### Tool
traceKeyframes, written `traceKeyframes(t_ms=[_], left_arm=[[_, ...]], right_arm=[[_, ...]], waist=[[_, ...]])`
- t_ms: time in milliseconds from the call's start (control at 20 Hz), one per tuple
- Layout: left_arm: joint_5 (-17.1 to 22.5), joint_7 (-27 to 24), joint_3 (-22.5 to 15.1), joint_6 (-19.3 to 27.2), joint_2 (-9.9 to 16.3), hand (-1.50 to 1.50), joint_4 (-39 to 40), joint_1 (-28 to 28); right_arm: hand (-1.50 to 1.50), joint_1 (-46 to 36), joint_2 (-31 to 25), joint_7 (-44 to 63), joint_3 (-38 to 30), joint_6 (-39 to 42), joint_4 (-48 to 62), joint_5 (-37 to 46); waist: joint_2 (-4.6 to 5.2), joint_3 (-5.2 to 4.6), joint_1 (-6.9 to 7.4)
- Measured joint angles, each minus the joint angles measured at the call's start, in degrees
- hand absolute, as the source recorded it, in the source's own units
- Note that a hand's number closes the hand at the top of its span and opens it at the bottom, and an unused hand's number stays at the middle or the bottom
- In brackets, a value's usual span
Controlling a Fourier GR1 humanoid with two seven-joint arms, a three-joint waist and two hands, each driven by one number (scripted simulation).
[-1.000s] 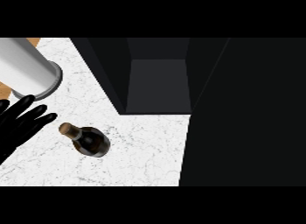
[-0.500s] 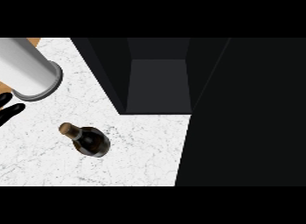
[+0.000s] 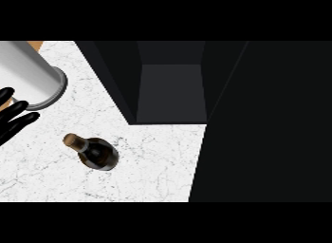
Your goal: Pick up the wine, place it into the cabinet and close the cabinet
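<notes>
The wine bottle stands upright on the white marble surface, seen from above, cork tipped toward the upper left, just in front of the open dark cabinet. At the left edge the left robot hand shows straight, spread fingers, holding nothing, apart from the bottle. It has slid back into view since half a second ago; the bottle hasn't budged. A grey cylinder stands at the upper left.

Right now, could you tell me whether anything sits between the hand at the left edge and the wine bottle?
Nothing visible does. The left hand shows at the left edge with straight fingers, and only bare marble counter lies between it and the wine bottle. The grey cylinder lies above that path, not across it.
</notes>
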Motion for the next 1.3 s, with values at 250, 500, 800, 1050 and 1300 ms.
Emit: traceKeyframes(t_ms=[250,500,800,1050,1300], left_arm=[[-2.25,0.08,-0.21,-1.78,-1.11,-1.50,3.24,-0.92],[-6.88,-0.81,-1.37,-2.58,-3.45,-1.50,5.83,-2.12],[-13.57,-4.26,-2.51,-7.83,-7.23,-1.50,10.48,-0.60],[-20.21,-8.36,-2.45,-11.68,-10.25,-1.50,16.08,-0.64],[-25.78,-13.12,-0.94,-16.22,-11.71,-1.50,22.97,-1.08]], right_arm=[[-1.50,-1.38,-1.16,1.14,1.18,-2.19,-0.15,0.58],[-1.50,-2.13,-2.38,1.50,2.77,-4.41,-0.21,1.20],[-1.50,-3.57,-3.88,2.25,4.52,-6.91,-0.20,2.00],[-1.50,-5.39,-5.25,4.37,4.79,-8.85,-0.40,2.43],[-1.50,-5.79,-6.35,3.70,6.32,-10.52,-0.16,2.79]], waist=[[0.00,-0.01,-0.31],[-0.02,-0.01,-0.51],[-0.03,-0.04,-0.47],[-0.03,-0.06,-0.66],[0.01,-0.05,-0.63]])
